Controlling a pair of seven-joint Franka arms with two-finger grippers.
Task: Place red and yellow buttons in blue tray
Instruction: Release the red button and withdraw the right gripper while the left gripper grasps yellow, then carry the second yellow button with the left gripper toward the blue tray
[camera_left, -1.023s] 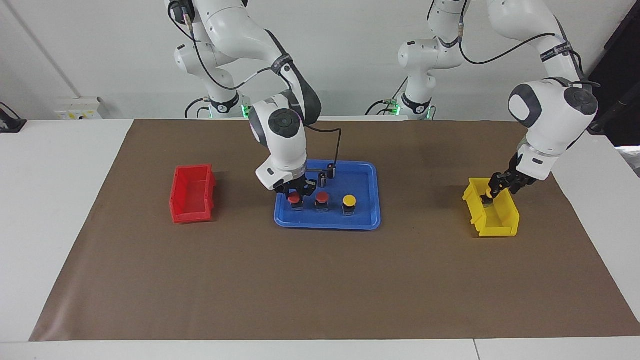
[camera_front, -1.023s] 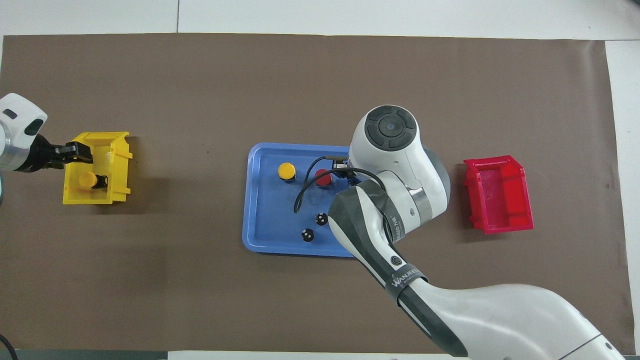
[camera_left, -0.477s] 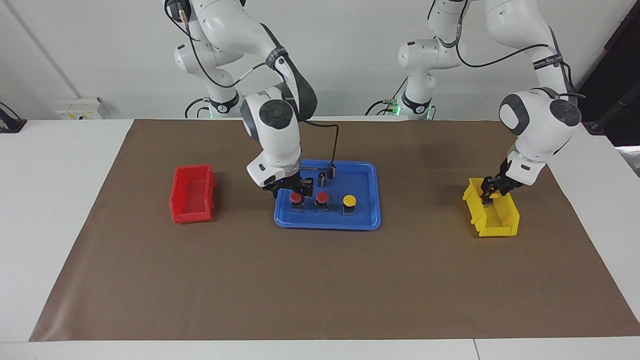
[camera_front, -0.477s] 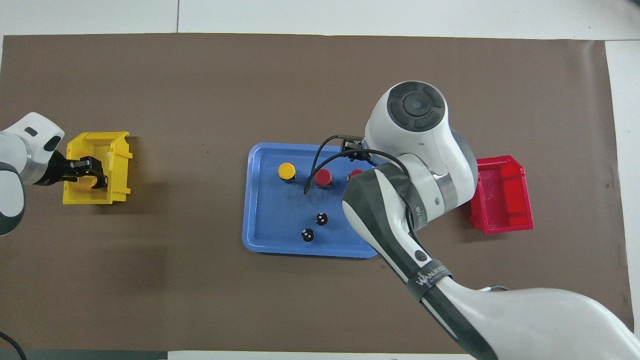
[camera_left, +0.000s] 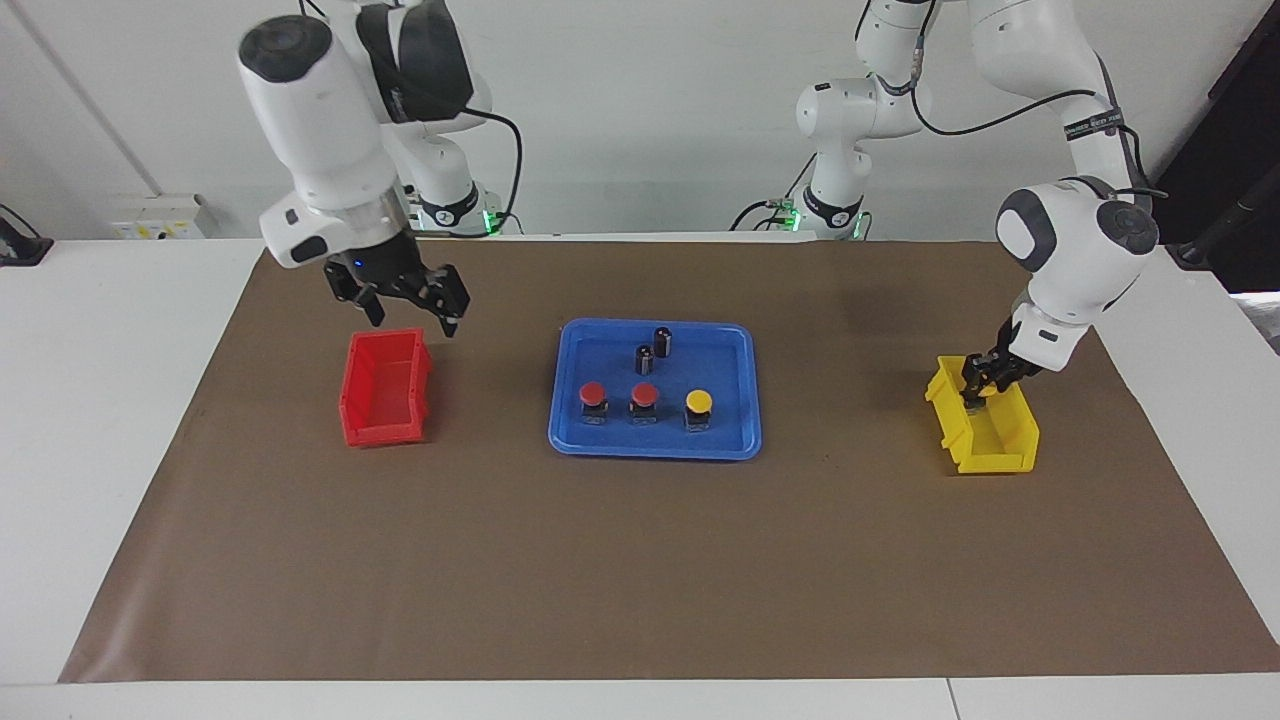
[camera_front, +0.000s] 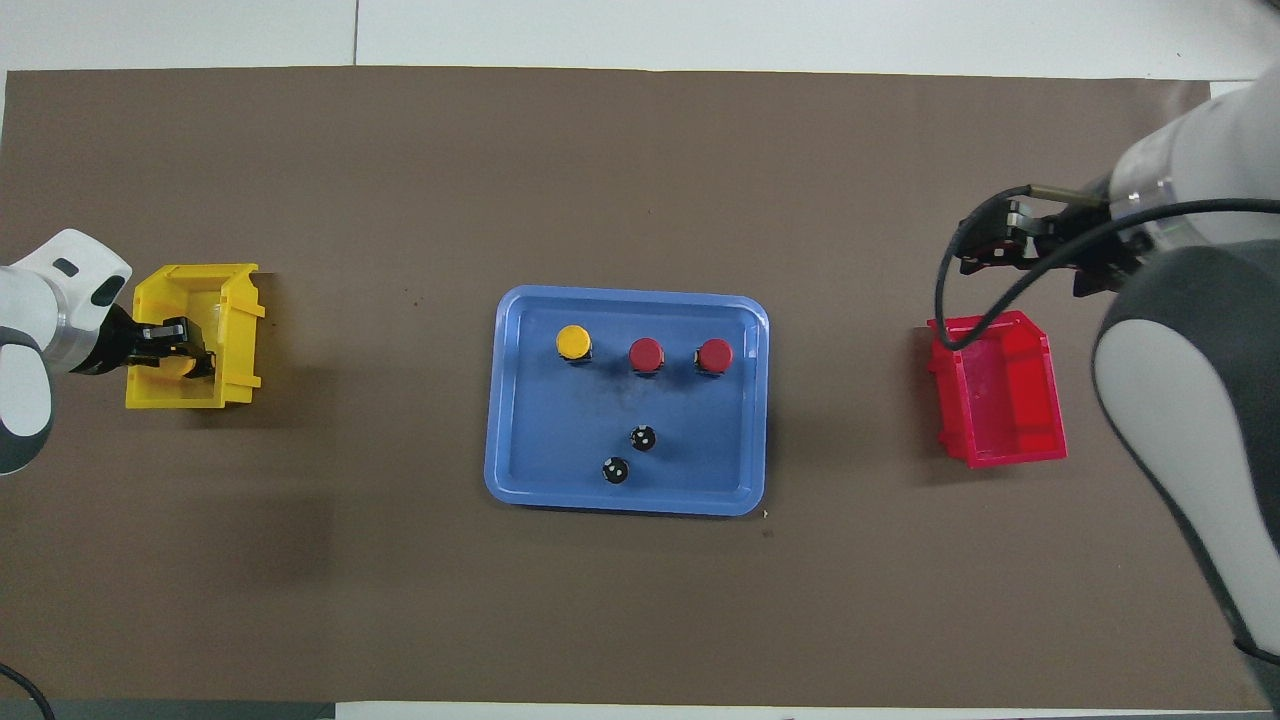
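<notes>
Brown mat (camera_left: 640, 560): blue tray (camera_left: 655, 447) lengthwise between the arms' ends.

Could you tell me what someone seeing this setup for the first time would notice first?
Most likely the blue tray in the middle of the brown mat, holding a row of two red buttons and one yellow button, with two dark cylinders nearer to the robots. Next, the left gripper dipped into the yellow bin at its end of the table, and the right gripper raised over the red bin, empty.
</notes>
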